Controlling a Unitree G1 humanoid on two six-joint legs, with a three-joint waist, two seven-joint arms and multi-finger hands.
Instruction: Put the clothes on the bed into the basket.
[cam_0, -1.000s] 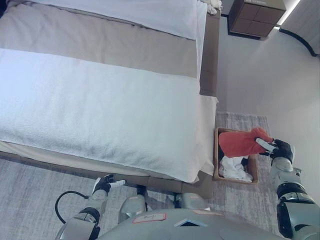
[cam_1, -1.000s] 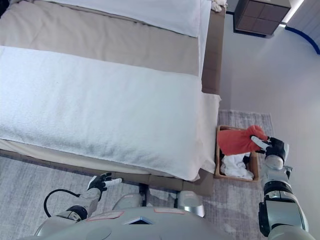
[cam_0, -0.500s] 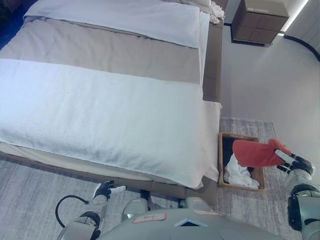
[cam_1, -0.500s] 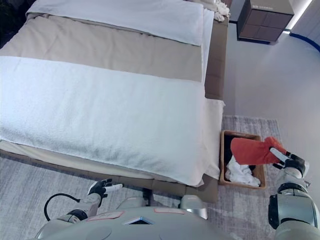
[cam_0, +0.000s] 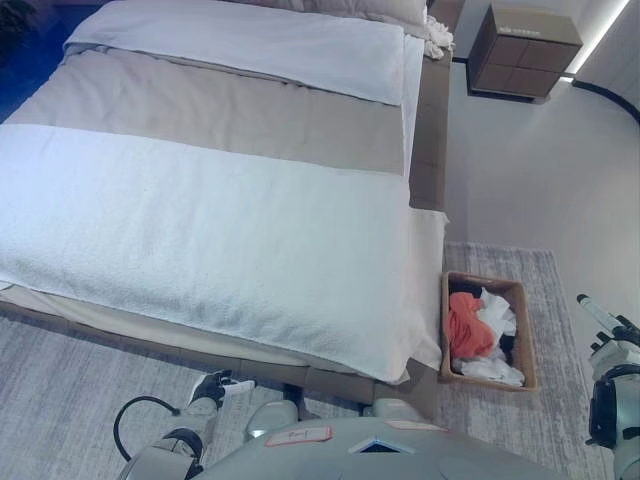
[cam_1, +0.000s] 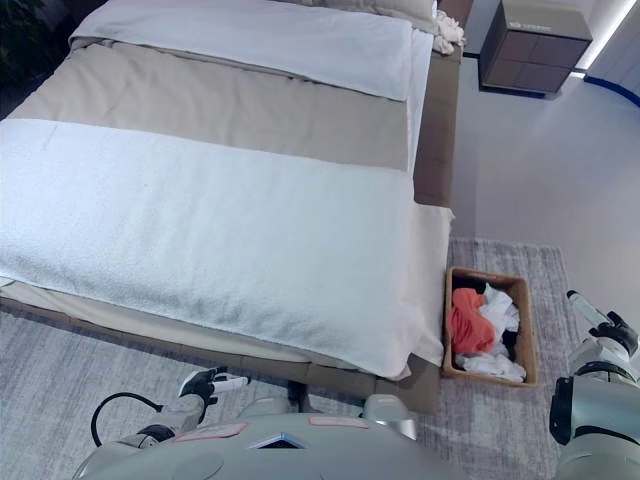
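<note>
A brown basket (cam_0: 526, 330) stands on the rug beside the bed's right corner. A red garment (cam_0: 465, 325) lies inside it with white clothes (cam_0: 494, 312). My right hand (cam_0: 604, 321) is to the right of the basket, fingers straight, empty. My left hand (cam_0: 213, 385) hangs low at the lower left by the bed's front edge, fingers relaxed, empty. The bed (cam_0: 200, 200) shows white and beige covers with no loose clothes on them.
A dark nightstand (cam_0: 525, 50) stands at the back right. A grey rug (cam_0: 560, 300) lies under the basket. A white tasselled cloth (cam_0: 432, 35) hangs at the bed's far right corner.
The right hand has let go of the red garment, which dropped into the basket. The hand has moved right, away from the basket. The camera has shifted.
</note>
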